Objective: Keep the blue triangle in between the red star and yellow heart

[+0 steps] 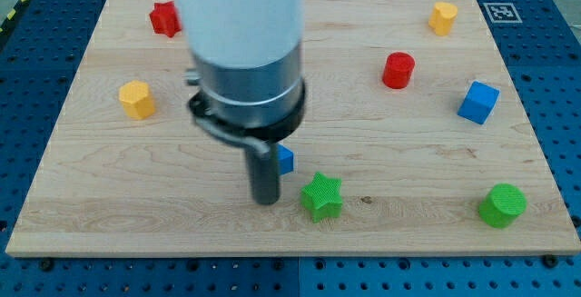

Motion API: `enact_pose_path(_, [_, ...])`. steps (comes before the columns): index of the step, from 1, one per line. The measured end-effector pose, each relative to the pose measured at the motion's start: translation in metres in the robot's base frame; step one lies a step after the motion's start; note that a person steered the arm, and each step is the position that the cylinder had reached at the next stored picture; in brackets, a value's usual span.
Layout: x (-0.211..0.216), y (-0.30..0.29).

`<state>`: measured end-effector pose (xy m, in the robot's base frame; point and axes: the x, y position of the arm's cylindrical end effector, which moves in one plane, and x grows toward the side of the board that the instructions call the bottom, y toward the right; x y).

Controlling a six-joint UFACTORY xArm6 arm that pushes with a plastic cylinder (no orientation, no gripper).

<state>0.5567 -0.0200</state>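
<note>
My tip (265,201) touches the wooden board low in the middle. A blue block (285,160), mostly hidden behind the rod, sits just to the right of it and slightly above the tip; its shape cannot be made out. The red star (164,18) lies at the top left of the board. A yellow block (137,100) sits at the left, below the red star; another yellow block (442,17) sits at the top right. I cannot tell which one is the heart. The arm's body hides the upper middle of the board.
A green star (322,196) lies just right of my tip. A red cylinder (398,70) and a blue cube (478,103) are at the right. A green cylinder (502,205) sits at the bottom right. The board's edge (290,255) runs along the view's bottom.
</note>
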Motion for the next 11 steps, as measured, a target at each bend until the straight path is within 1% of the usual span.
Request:
enact_pose_path(1, [-0.057,0.009])
enact_pose_path(2, [-0.103,0.010])
enact_pose_path(3, [-0.090,0.009])
enact_pose_path(4, [-0.061,0.001])
enact_pose_path(5, [-0.064,-0.016])
enact_pose_path(6, [-0.114,-0.010])
enact_pose_path(7, [-0.150,0.012])
enact_pose_path(8, [-0.125,0.014])
enact_pose_path(9, [-0.104,-0.010])
enact_pose_path(10, [-0.139,-0.018])
enact_pose_path(11, [-0.195,0.008])
